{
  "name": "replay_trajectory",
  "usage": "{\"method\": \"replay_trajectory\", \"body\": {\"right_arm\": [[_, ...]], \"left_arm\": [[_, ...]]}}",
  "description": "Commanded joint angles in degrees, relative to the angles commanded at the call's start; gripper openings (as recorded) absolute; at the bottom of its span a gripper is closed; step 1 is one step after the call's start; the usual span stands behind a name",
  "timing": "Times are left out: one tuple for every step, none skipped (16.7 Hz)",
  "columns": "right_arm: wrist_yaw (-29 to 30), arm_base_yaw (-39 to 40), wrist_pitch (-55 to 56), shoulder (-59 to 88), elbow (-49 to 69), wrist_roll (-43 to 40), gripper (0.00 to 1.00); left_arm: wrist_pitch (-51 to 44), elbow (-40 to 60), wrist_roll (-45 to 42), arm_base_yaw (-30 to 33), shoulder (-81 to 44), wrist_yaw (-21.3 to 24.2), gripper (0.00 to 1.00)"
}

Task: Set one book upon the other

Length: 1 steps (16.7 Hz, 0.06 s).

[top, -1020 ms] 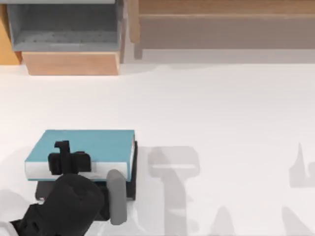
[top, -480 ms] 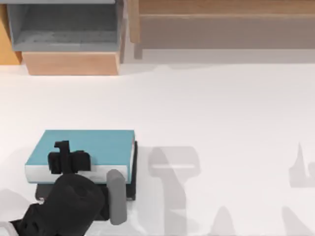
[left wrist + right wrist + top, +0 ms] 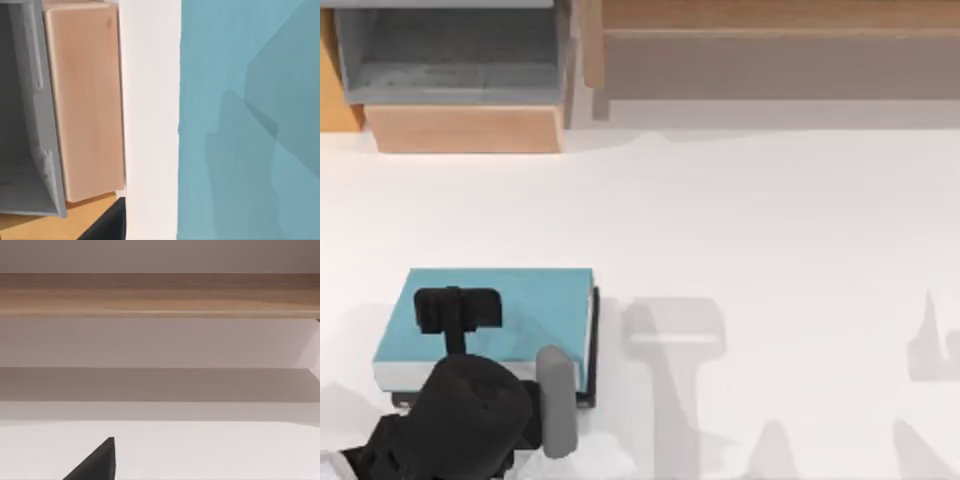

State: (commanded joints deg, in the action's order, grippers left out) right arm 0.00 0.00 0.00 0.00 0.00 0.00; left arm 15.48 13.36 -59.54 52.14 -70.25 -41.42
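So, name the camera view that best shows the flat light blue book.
Top view: the flat light blue book shows whole, lying on the thin black book. The left wrist view shows just a stretch of its cover; the right wrist view faces a wooden shelf.

My left arm point(image 3: 450, 425) is matt black, a bulky rounded housing at about seven o'clock of the top view, with faceted darker segments trailing off toward the lower edge. A plain grey cylinder point(image 3: 557, 400) sits along its side. My left gripper point(image 3: 457, 310) is black too, a short crossbar on a narrow stem. In the right wrist view a black wedge-shaped finger point(image 3: 97, 462) pokes in at six o'clock
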Motion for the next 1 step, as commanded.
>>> {"method": "replay_trajectory", "body": {"right_arm": [[0.00,0.00,0.00,0.00,0.00,0.00,1.00]], "left_arm": [[0.00,0.00,0.00,0.00,0.00,0.00,1.00]]}}
